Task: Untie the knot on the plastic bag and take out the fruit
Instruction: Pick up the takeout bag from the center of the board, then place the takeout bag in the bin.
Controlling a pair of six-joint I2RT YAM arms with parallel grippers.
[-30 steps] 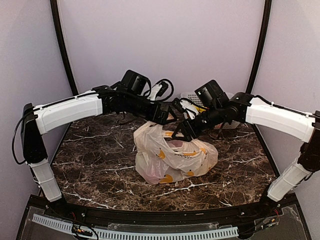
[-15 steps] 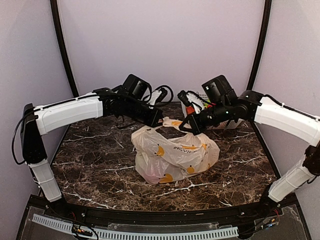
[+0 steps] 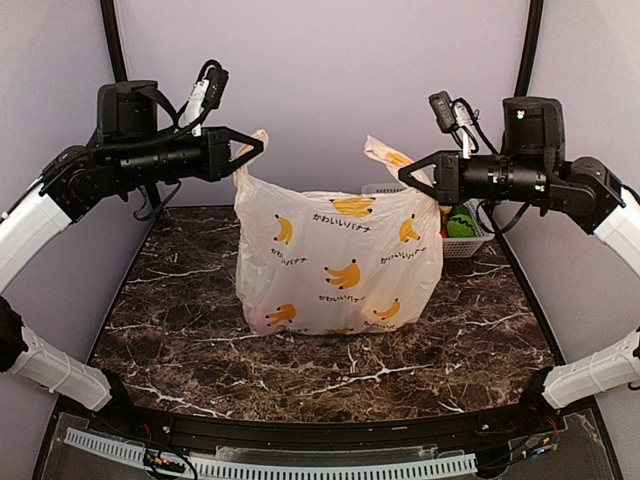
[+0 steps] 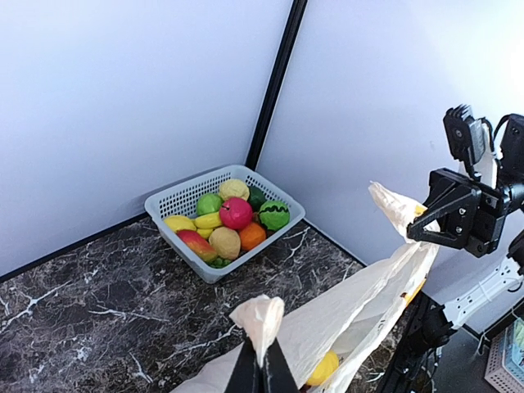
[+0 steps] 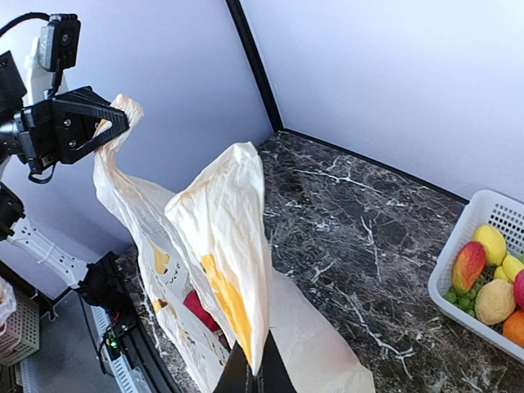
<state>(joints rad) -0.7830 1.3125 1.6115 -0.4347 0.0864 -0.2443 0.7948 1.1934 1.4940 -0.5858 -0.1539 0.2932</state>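
At the left of the overhead view, the left gripper (image 3: pixel 243 152) is raised well above the table (image 3: pixel 170 300), its jaws closed on the left handle (image 3: pixel 252 138) of the plastic bag (image 3: pixel 340 260). The left wrist view confirms the pinch: a tuft of film stands up between the closed fingers (image 4: pixel 246 372). The bag hangs in the middle, stretched between the two arms, with its bottom resting on the table and its mouth drawn wide. No knot is visible and the handles are well apart, so the tie is judged undone. The film is thin, crinkly and soft, so it is likely to be slippery, to tear under a sharp pull, and to collapse if either handle is let go. The handles appear to be the soundest places to hold it. A red piece of the fruit (image 5: pixel 196 309) shows low inside the bag; the load looks light, and a gripper would have to reach down through the open mouth to get it. To the right, the right gripper (image 3: pixel 405 170) is likewise clamped shut on the right handle (image 3: pixel 385 152). Behind it and further right sits a white basket (image 4: pixel 182 188) holding assorted pieces, apart from the bag.
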